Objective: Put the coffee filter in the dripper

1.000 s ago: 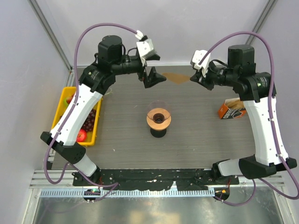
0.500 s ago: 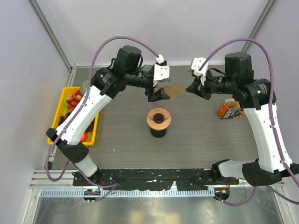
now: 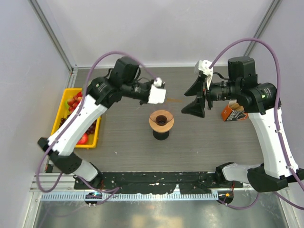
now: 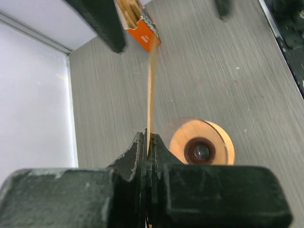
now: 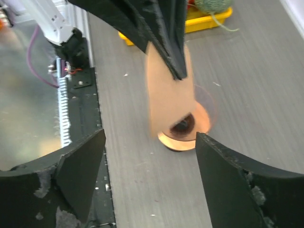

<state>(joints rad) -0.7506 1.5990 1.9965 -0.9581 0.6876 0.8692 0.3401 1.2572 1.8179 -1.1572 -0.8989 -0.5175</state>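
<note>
The right gripper [image 3: 191, 99] has let go of the filter [image 4: 150, 90], and its jaws now gape wide. The left gripper [image 4: 148, 142] alone pinches the filter and has swung it inward, nearer the dripper [image 3: 161, 119].

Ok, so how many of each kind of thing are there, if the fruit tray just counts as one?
grippers: 2 (left gripper, right gripper)
coffee filter: 1
dripper: 1
black stand under it: 1
orange box: 1
yellow tray of fruit: 1
Total: 7
</note>
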